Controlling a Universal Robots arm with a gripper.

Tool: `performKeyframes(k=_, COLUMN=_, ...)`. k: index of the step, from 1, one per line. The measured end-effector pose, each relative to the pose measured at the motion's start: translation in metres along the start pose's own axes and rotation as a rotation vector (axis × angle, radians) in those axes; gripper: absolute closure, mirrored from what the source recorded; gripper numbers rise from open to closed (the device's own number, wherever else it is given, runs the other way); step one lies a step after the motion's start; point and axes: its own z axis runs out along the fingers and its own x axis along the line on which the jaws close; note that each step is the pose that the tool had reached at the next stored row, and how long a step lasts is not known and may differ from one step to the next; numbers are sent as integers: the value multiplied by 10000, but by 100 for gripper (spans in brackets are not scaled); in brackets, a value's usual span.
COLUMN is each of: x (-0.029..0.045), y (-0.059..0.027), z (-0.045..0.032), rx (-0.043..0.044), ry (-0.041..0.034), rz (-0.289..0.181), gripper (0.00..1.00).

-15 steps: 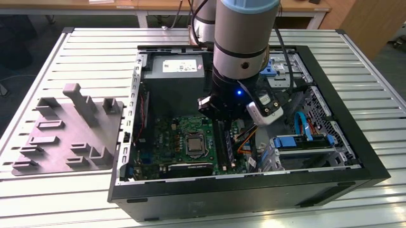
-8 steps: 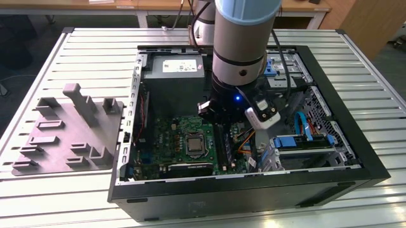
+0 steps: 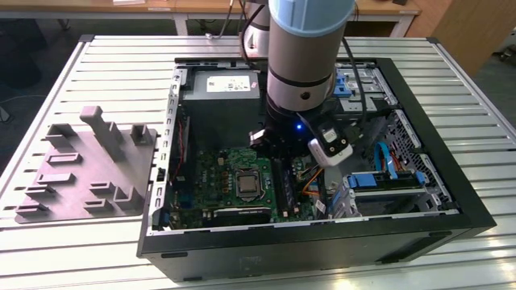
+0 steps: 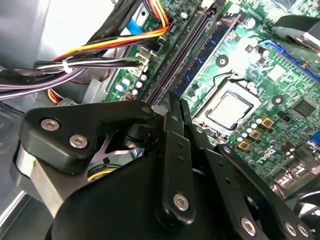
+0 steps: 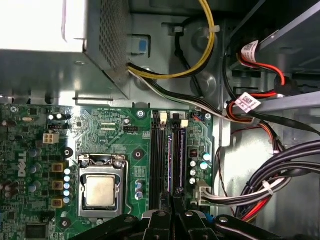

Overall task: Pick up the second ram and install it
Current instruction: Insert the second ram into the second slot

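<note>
**Gripper [image 4: 178, 100] down on the memory slots [image 5: 156, 155], stick pinched**

Black fingers [image 4: 172, 125] look pressed together on the second ram [image 5: 170, 155], pinching its top edge. The stick stands edge-on along those slots, just to the exterior view's right of the processor socket [image 5: 100, 190], inside the open computer case [image 3: 306, 248]. Can't tell if it's fully seated. My take: keep it dead square over the slot, push straight down and evenly, and mind the cable bundle [image 5: 280, 175] close by on the side away from the socket.
</note>
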Motion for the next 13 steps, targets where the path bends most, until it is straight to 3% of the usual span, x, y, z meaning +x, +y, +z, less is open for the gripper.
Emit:
performKeyframes(k=8, x=28, y=-1, z=37, rx=6, ry=-8, rz=92, gripper=87)
performKeyframes(k=10, x=29, y=-1, z=39, rx=-83, ry=-16, rz=98, gripper=87)
performKeyframes(k=13, x=29, y=-1, z=47, rx=-92, ry=-17, rz=97, gripper=87)
